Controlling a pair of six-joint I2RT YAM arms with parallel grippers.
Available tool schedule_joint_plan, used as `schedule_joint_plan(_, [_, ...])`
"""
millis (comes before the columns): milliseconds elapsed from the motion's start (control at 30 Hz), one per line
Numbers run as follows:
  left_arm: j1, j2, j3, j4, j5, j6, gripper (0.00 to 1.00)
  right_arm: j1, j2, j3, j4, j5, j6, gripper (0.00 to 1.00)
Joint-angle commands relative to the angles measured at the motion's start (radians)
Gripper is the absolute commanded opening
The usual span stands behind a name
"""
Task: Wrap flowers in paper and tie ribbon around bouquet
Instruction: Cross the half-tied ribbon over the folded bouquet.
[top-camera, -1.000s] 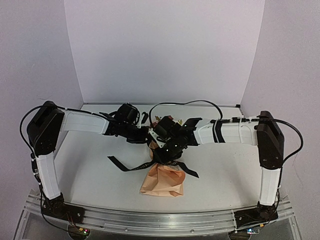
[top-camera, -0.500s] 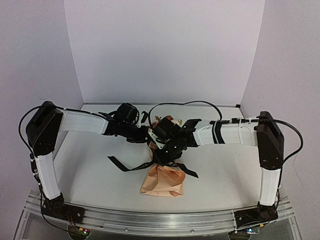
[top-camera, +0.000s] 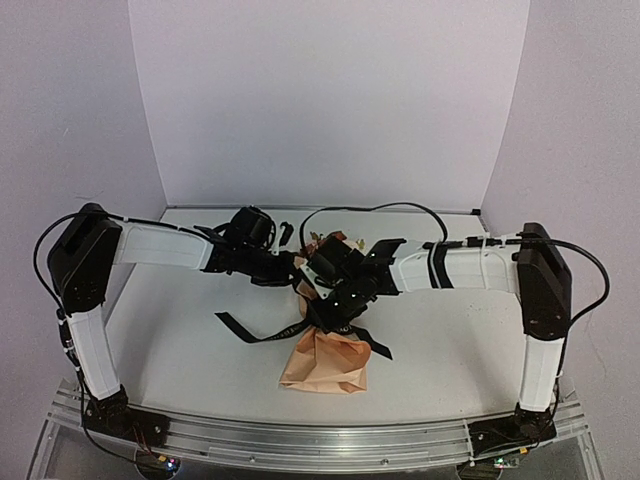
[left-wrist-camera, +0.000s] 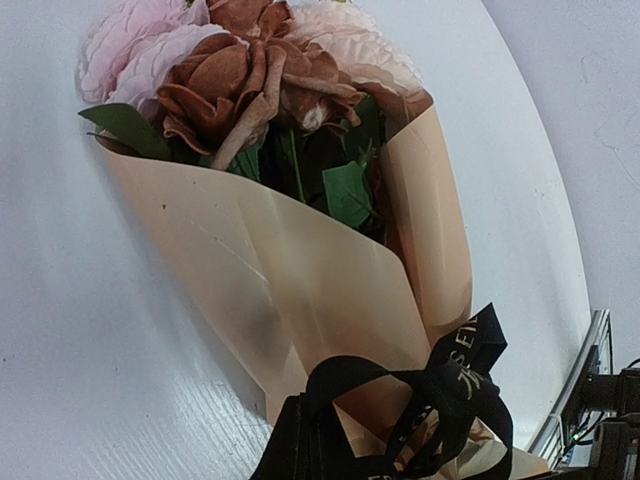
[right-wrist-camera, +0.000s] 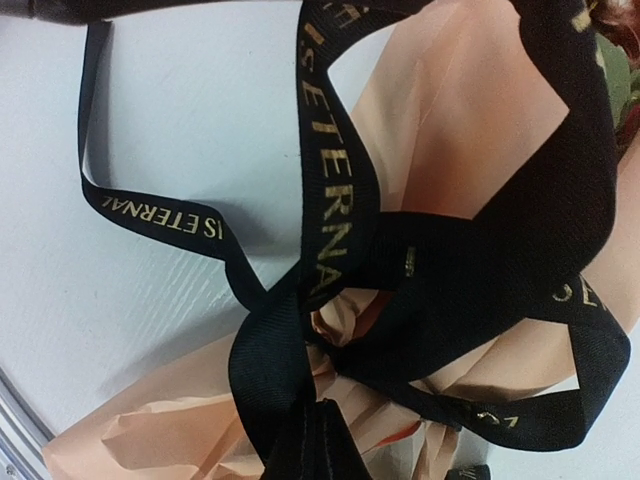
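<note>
Wrapped bouquet (top-camera: 322, 350) lies flat on tabletop (top-camera: 470, 340), long axis near-to-far: blooms ahead of the pincers, paper tail behind. Black ribbon (right-wrist-camera: 335, 200) cinches the waist, knot loose, directly under both tips. Right pincer (right-wrist-camera: 318, 452) is clamped on a strand at the knot. Left pincer (left-wrist-camera: 300, 450) is closed too, apparently on a loop. One tail trails left. Right arm is nearer the knot.
</note>
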Motion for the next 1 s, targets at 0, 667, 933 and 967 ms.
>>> schedule_joint_plan(0, [0.007, -0.064, -0.022, 0.038, -0.018, -0.015, 0.00, 0.006, -0.092, -0.032, 0.019, 0.028, 0.017, 0.00])
schedule_joint_plan(667, [0.007, -0.064, -0.023, 0.042, 0.005, -0.018, 0.00, 0.027, 0.012, 0.030, 0.028, 0.039, -0.012, 0.41])
schedule_joint_plan(933, [0.008, -0.064, -0.025, 0.035, -0.005, -0.019, 0.00, 0.029, 0.000, 0.019, 0.026, 0.087, -0.001, 0.26])
schedule_joint_plan(967, [0.008, -0.064, -0.026, 0.035, -0.008, -0.020, 0.00, 0.030, -0.011, 0.016, 0.027, 0.095, 0.001, 0.21])
